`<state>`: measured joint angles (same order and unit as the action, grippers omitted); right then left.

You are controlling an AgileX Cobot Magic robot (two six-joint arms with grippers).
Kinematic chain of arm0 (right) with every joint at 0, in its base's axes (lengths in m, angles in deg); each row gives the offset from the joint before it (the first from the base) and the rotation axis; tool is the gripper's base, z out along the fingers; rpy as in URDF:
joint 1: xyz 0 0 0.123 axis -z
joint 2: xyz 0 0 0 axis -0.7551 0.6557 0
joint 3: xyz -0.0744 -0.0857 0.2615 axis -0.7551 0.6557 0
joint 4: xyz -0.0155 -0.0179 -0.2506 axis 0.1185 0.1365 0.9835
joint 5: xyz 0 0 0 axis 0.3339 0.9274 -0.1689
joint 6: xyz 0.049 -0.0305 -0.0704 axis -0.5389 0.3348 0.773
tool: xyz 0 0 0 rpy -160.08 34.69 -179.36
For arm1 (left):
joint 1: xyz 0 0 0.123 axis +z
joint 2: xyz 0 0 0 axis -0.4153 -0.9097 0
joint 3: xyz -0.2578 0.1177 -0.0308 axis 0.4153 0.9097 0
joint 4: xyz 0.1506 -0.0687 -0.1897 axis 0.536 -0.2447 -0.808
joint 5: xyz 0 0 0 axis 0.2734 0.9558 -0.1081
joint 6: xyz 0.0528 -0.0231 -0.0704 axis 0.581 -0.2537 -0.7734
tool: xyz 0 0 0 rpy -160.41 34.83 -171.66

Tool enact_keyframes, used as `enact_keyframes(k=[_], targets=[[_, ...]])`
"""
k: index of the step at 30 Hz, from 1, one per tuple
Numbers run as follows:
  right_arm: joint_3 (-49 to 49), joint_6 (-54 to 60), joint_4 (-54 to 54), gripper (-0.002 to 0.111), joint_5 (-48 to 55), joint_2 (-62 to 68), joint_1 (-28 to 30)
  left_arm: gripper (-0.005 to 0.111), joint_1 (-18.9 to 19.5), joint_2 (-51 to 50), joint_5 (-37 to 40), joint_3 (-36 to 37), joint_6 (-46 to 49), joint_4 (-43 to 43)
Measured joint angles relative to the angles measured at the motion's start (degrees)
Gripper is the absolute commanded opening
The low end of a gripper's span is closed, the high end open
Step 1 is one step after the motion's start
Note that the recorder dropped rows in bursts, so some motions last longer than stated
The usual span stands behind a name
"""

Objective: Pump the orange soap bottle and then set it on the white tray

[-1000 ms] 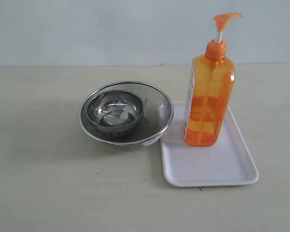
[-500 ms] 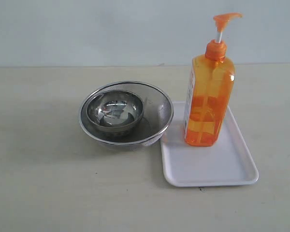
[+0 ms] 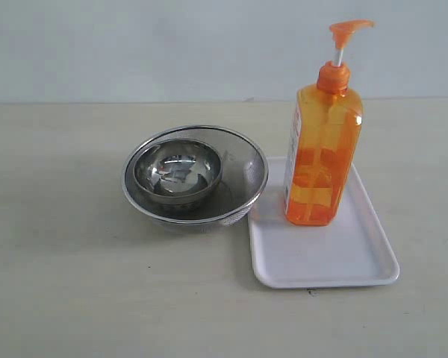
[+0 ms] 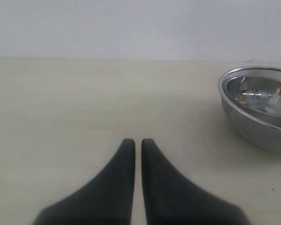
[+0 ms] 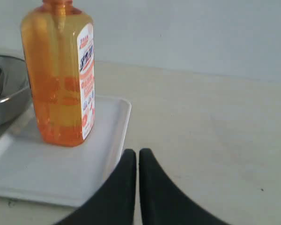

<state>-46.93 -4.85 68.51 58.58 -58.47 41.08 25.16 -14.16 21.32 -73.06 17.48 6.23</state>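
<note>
Shows orange soap bottle [image 3: 322, 156] upright on white tray [image 3: 336, 257], front half bare. Shows left gripper [image 4: 133, 143], right gripper [image 5: 132, 153] closed, empty.

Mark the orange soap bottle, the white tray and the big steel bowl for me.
orange soap bottle [image 3: 322, 160], exterior view, middle of its body.
white tray [image 3: 328, 257], exterior view, bare floor near the front.
big steel bowl [image 3: 243, 165], exterior view, inner wall beside the tray.

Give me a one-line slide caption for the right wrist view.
Orange soap bottle upright on the white tray, steel bowl beside the tray, shut empty right gripper in the foreground.
</note>
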Motion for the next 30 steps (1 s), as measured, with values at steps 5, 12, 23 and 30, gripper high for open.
enact_keyframes(k=[5, 12, 23, 30], targets=[[0.28, 0.00, 0.00, 0.000, 2.02, 0.00, 0.00, 0.005, 0.00, 0.00, 0.00, 0.00, 0.00, 0.00], [0.29, -1.02, 0.00, 0.000, 2.47, 0.00, 0.00, 0.005, 0.00, 0.00, 0.00, 0.00, 0.00, 0.00], [0.29, -1.25, 0.00, 0.000, 3.34, 0.00, 0.00, 0.005, 0.00, 0.00, 0.00, 0.00, 0.00, 0.00], [0.29, -1.41, 0.00, 0.000, 3.59, 0.00, 2.50, 0.005, 0.00, 0.00, 0.00, 0.00, 0.00, 0.00]])
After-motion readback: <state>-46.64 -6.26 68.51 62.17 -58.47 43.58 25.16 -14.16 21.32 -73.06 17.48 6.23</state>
